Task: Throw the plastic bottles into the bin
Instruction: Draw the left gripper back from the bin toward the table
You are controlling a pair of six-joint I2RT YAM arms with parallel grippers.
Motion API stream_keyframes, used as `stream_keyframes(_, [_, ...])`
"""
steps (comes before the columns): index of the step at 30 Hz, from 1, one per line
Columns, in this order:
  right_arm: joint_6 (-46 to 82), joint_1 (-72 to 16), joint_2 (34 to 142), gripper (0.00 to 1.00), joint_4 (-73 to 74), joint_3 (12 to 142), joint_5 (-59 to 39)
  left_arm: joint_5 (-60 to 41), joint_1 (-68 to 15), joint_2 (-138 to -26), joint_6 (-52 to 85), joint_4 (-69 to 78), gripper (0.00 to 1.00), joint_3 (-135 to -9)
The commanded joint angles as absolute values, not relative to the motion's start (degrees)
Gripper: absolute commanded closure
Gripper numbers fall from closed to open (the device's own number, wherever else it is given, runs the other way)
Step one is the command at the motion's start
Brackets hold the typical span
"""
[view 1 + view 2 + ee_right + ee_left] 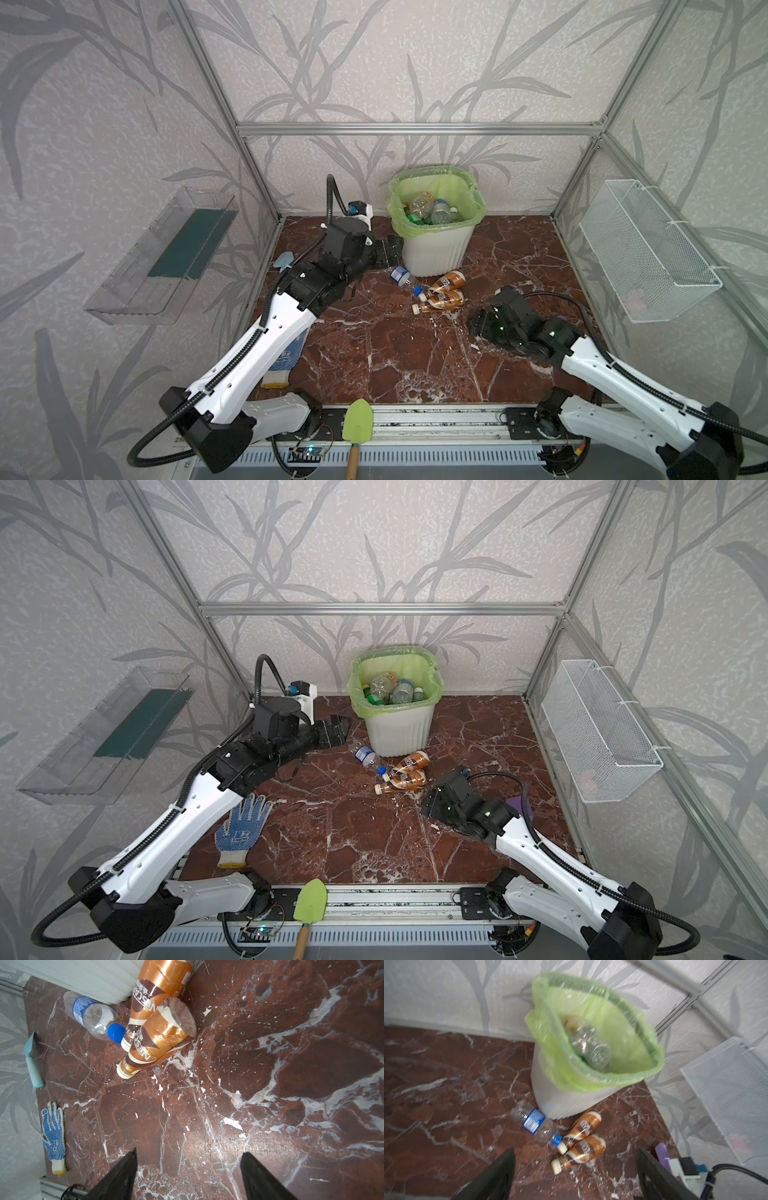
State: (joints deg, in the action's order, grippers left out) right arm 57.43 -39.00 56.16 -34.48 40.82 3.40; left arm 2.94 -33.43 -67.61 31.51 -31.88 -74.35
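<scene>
Your left gripper [575, 1167] and right gripper [188, 1167] gape empty; clear blue-labelled bottle [400, 276] and two brown-wrapped bottles [442, 300] lie beside the white ribbed bin [432, 253]

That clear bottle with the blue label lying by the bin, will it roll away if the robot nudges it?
Probably: the blue-label bottle lies on its round side on smooth marble. It looks empty, so likely light and easily squashed. The bin behind it may stop it.

White arm shells, black joints, black ribbed cables, green LEDs.
</scene>
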Motion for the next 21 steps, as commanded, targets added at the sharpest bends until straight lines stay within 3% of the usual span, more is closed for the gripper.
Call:
stream_keyframes(1, [58.76,-38.72,58.56,0.21,-32.13,40.94,2.90,5.58,-32.87,-62.75,34.76,-32.29,0.11,-68.54])
stream_keyframes(11, [68.87,-38.82,67.99,0.19,-20.49,38.27,-0.09,4.06,-31.99,-55.61,41.80,-32.30,0.11,-51.48])
stream_keyframes(21, [77.19,-38.76,74.90,0.16,-10.75,37.24,2.69,3.38,-31.54,-53.14,43.50,-32.35,0.11,-46.60])
